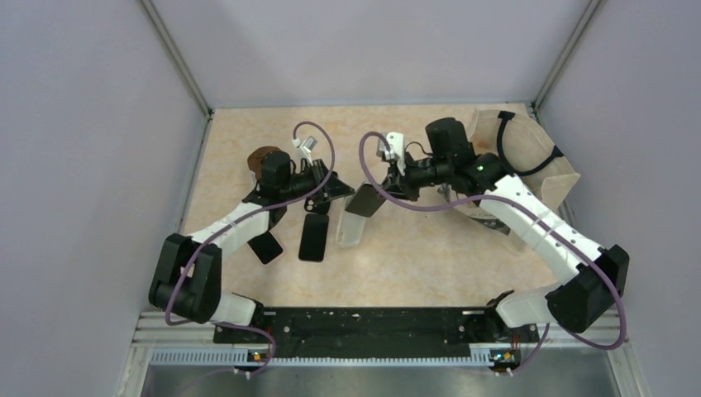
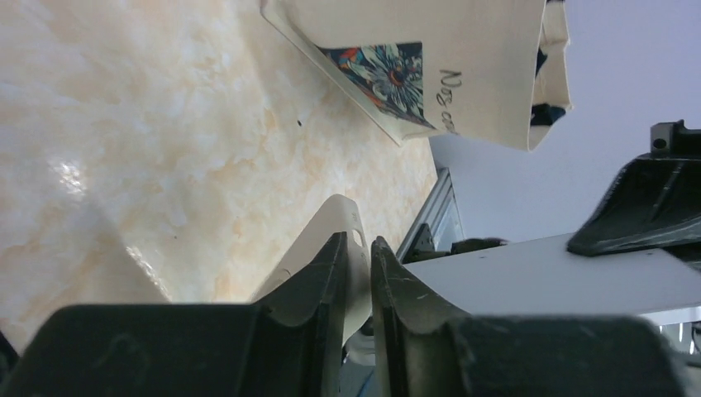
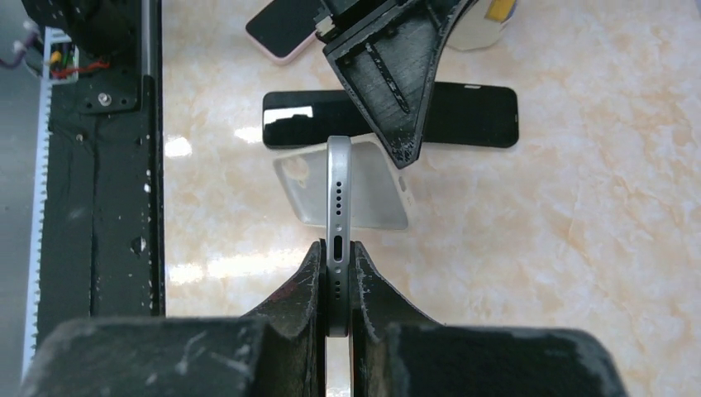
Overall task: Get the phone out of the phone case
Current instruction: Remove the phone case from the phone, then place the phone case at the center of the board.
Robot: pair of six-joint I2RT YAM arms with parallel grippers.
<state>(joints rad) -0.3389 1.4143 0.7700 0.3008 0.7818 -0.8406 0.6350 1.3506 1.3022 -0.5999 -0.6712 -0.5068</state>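
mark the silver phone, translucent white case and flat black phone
silver phone (image 3: 340, 198), right wrist view, ported edge
translucent white case (image 3: 376, 194), right wrist view, flat back
flat black phone (image 3: 475, 116), right wrist view, right end

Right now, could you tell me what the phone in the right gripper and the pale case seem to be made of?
Phone: its edge looks like matte silver metal, with drilled holes and a port. Case: probably frosted soft plastic or silicone; milky, dull, thin-walled.
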